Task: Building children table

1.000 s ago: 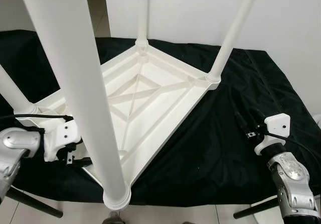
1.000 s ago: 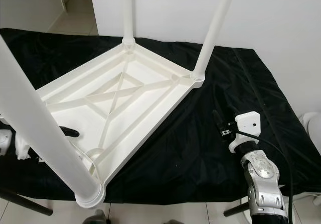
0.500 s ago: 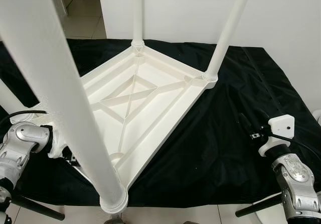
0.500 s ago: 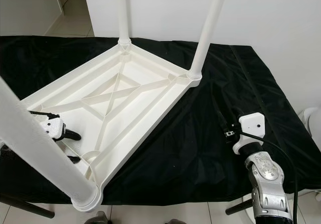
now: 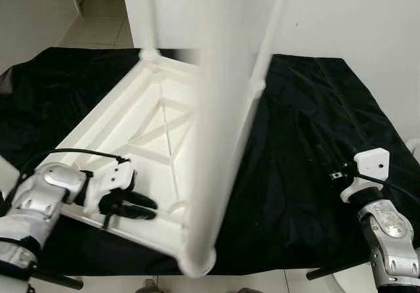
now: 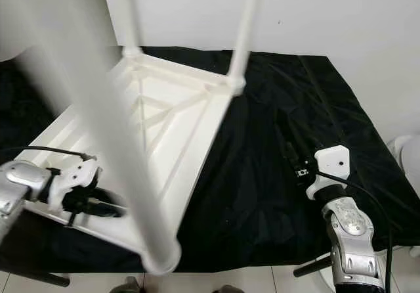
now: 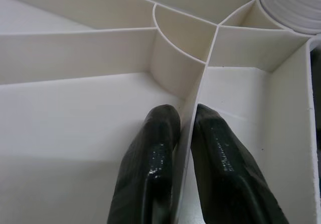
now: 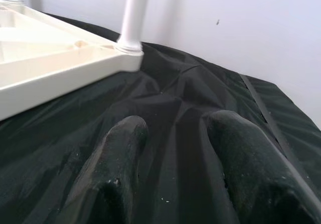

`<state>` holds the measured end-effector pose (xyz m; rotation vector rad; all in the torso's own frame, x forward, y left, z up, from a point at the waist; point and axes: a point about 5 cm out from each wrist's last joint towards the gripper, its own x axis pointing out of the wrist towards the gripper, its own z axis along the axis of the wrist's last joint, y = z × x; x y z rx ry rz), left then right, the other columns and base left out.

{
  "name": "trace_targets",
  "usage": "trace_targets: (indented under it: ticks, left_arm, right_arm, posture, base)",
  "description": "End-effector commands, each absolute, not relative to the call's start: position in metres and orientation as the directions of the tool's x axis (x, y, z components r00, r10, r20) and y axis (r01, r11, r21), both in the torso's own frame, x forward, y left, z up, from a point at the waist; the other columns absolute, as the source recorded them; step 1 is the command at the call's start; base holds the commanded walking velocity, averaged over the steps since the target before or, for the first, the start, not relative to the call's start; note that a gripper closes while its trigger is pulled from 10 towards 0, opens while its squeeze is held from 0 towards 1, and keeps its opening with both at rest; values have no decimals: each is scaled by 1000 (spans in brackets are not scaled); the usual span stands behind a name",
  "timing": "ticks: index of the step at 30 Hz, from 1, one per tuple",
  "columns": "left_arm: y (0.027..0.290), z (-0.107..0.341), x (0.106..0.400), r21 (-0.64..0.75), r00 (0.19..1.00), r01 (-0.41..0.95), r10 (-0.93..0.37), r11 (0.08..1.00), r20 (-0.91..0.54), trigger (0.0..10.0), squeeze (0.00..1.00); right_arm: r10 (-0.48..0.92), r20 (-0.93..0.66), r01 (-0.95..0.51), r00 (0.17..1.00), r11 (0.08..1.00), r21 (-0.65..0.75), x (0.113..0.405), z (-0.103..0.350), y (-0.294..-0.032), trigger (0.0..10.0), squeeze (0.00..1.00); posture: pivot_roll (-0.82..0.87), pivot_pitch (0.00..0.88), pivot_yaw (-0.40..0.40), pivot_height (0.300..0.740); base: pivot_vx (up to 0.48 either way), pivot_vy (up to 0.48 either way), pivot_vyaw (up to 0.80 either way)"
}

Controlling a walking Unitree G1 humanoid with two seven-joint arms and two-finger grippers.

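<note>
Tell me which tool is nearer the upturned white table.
Left. The left tool pinches a thin rib inside the upturned white table, at its near corner. The right tool hovers over the black cloth, apart from the table.

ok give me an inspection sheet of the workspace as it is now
surface: black cloth over the work table.
job's things: white children's table upside down, legs up; near leg blurred.
clutter: nothing seen.
grippers: left gripper has its jaws pinched on a thin white rib by the near corner; right gripper open, holding nothing, low over the cloth.
cables: black cable on the left arm; another on the right.
surroundings: white wall, tiled floor.
</note>
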<state>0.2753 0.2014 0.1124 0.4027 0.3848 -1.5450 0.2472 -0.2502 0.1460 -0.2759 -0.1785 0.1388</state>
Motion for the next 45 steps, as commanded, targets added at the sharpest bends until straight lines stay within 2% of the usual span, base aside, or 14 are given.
trace_targets:
  ticks: [1,13,14,20,21,25,26,27,28,29,39,42,43,45]
  left_arm:
    - [198,116,285,90,214,977,-893,194,-395,0,0]
    - [149,124,303,160,437,897,-883,413,-170,0,0]
    - [135,127,311,165,512,856,-848,490,-136,10000,0]
    - [127,128,312,118,511,859,-849,498,-136,10000,0]
    - [126,129,308,89,471,882,-873,463,-129,10000,1000]
    - [130,131,299,76,421,907,-897,414,-137,10000,1000]
    - [133,131,296,70,407,913,-902,401,-141,10000,643]
    - [133,131,296,70,407,913,-902,401,-141,10000,643]
    - [137,131,293,35,390,920,-907,390,-159,10000,0]
    - [139,132,290,16,384,922,-910,386,-158,10000,0]
    - [148,133,283,-11,423,901,-886,433,-187,10000,0]
    - [145,137,275,-45,432,894,-886,445,-171,10000,0]
    - [141,139,268,-67,422,897,-893,436,-158,10000,0]
    - [140,139,266,-71,421,898,-894,435,-157,10000,0]
  right_arm:
    - [138,152,-92,979,957,-276,246,145,-252,10000,0]
    - [123,178,-77,976,967,-244,253,146,-243,10000,0]
    - [123,182,-80,976,971,-226,255,144,-237,10000,0]
    - [127,181,-86,975,973,-215,256,141,-231,10000,0]
    - [128,179,-91,975,975,-203,255,139,-228,10000,0]
    - [126,170,-97,977,981,-167,252,134,-224,10000,0]
    - [128,167,-104,978,984,-145,250,132,-223,10000,0]
    - [128,167,-104,978,984,-145,250,132,-223,10000,0]
    - [130,165,-110,978,986,-125,248,131,-222,10000,325]
    - [139,163,-125,977,988,-93,245,130,-221,10000,1000]
    - [182,159,-179,970,983,-33,232,129,-224,10000,1000]
    - [295,107,-296,949,955,-8,215,130,-229,10000,1000]
    - [397,57,-398,916,918,6,202,130,-230,10000,0]
    - [425,43,-426,904,905,7,198,130,-229,10000,0]
  posture:
    - [66,32,-18,740]
    - [62,27,-9,740]
    - [63,24,-6,740]
    - [63,23,-4,740]
    - [65,22,-3,740]
    - [65,21,0,740]
    - [65,21,0,740]
    - [65,21,0,740]
    - [62,19,6,740]
    - [64,20,9,740]
    - [65,19,6,740]
    - [60,23,2,740]
    - [53,25,5,740]
    - [54,24,2,740]
  base:
    - [0,0,0]
    - [0,0,0]
    - [0,0,0]
    - [0,0,0]
    - [0,0,0]
    - [0,0,0]
    - [0,0,0]
    - [0,0,0]
    - [0,0,0]
    - [0,0,0]
    - [0,0,0]
    - [0,0,0]
    - [0,0,0]
    - [0,0,0]
